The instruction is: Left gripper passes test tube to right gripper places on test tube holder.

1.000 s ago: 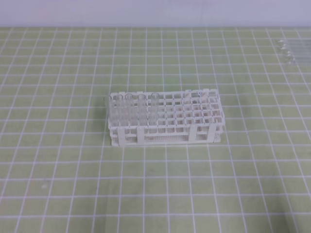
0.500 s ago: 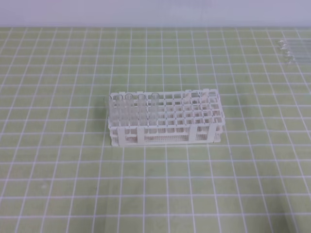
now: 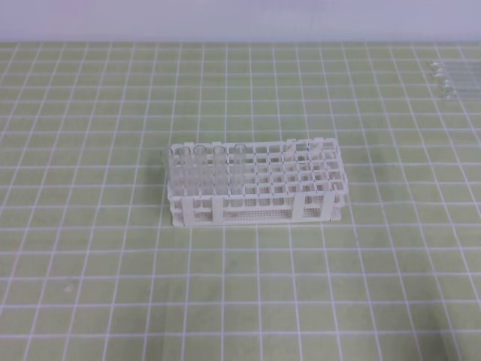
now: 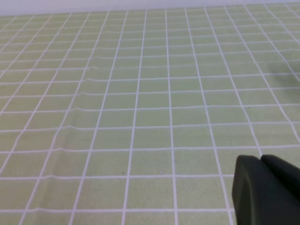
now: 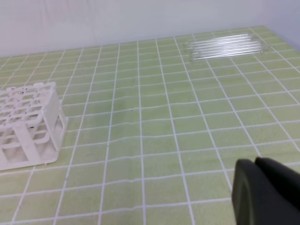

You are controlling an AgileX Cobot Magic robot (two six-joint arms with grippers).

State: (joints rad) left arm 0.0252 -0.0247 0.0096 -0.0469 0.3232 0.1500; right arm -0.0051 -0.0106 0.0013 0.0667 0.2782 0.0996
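Rack mid-bench, tubes off to the side
test tube holder point(image 3: 255, 184) long axis left-right; spare test tubes point(image 5: 227, 46) lying flat far right, axes left-right; left gripper point(image 4: 267, 192) and right gripper point(image 5: 265, 192) fingers clenched, empty.

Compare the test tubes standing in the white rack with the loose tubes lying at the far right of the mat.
Pose: the tubes in the test tube holder stand upright; the loose test tubes lie flat on the green mat.
Place: the racked tubes fill holes at the rack's left end; the loose ones lie bunched side by side, apart from the rack.
Both are slim clear glass.
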